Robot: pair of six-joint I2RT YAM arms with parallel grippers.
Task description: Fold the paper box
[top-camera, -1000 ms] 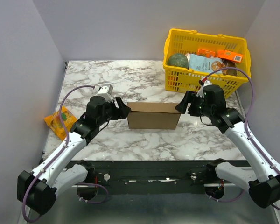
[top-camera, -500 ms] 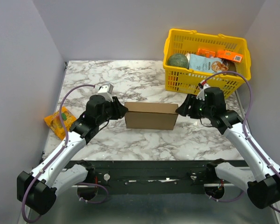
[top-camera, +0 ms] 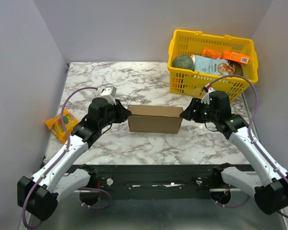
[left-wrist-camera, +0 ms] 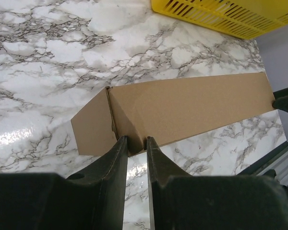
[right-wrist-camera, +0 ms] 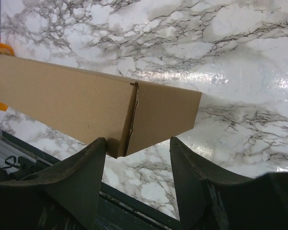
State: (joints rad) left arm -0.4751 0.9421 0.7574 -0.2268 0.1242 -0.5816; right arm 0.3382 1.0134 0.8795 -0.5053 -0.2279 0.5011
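Centre of the marble table [top-camera: 134,86]: the brown cardboard box [top-camera: 154,120] lies lengthwise between my two arms, and it now sits slightly further left than it did a second ago. The left gripper [top-camera: 126,114], which was spread wide at the box's left end, has drawn its fingers [left-wrist-camera: 116,158] nearly together. In the left wrist view they pinch the lower edge of the cardboard right at the corner where the long side meets the end panel.

At the other end the right gripper [top-camera: 184,114] has stayed about where it was and narrowed a little, yet its fingers [right-wrist-camera: 89,163] remain well apart. They straddle the box's near corner, and I cannot tell whether either pad presses on the cardboard.

The yellow basket [top-camera: 182,86] at the back right and the orange packet [top-camera: 57,125] at the table's left edge lie where they did before.
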